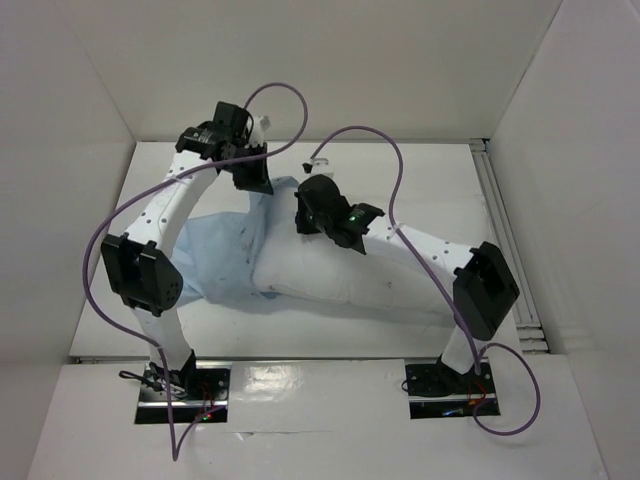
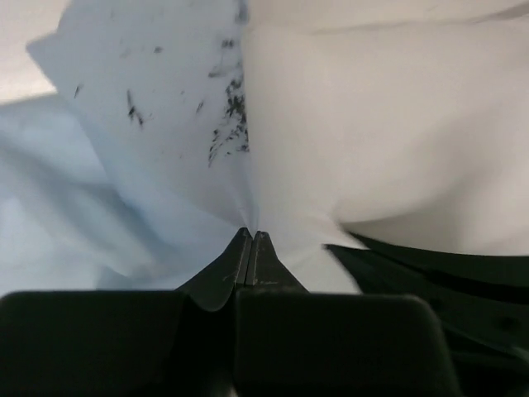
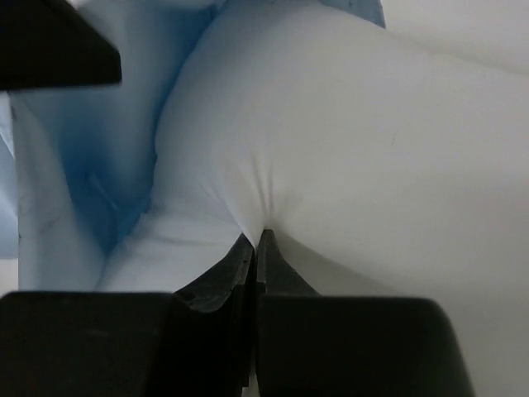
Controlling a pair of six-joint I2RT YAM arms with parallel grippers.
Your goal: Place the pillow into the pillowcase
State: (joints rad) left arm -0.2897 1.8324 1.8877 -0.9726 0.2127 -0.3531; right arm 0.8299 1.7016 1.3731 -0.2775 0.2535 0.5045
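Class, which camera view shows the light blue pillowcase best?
Top external: most of the pillowcase shows, spread beside the pillow. Left wrist shows only a close-up patch; right wrist only a blue fold beside the pillow.

White arms (image 1: 175, 205), purple cables (image 1: 275, 85)

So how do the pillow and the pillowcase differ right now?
The pillow is plump and white; the pillowcase is thin, limp and light blue. The pillow lies stretched out, mostly uncovered; the pillowcase is crumpled at its left end. The right hand pinches the pillow; the left hand pinches the pillowcase's edge. Shared: each is soft cloth held in a shut hand.
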